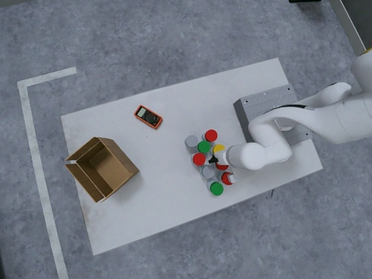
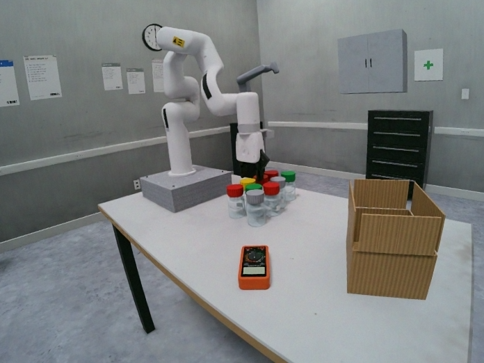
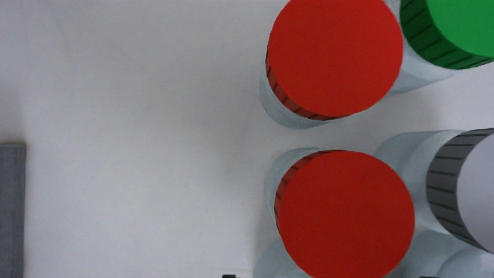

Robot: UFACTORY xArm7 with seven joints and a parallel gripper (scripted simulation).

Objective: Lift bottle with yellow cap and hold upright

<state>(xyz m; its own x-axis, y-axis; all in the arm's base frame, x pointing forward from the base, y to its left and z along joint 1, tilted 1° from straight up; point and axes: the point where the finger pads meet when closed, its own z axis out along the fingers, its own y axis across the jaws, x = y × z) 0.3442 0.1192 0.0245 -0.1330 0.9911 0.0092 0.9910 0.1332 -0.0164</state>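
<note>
The bottle with the yellow cap (image 1: pixel 218 148) stands upright on the arm's side of a tight cluster of clear bottles with red, green and grey caps; it also shows in the exterior view (image 2: pixel 247 181). My gripper (image 1: pixel 213 159) points straight down, low over the cluster, right beside the yellow cap, and is open with nothing between the fingers. In the exterior view the gripper (image 2: pixel 257 165) is just above cap height. The wrist view shows two red caps (image 3: pixel 345 212), a green cap (image 3: pixel 460 25) and a grey cap (image 3: pixel 470 190) up close; the yellow cap is out of that frame.
An open cardboard box (image 1: pixel 100 168) stands at the table's far end from the arm. An orange multimeter (image 1: pixel 148 116) lies between the box and the bottles. The grey base block (image 1: pixel 266 105) sits close behind the cluster.
</note>
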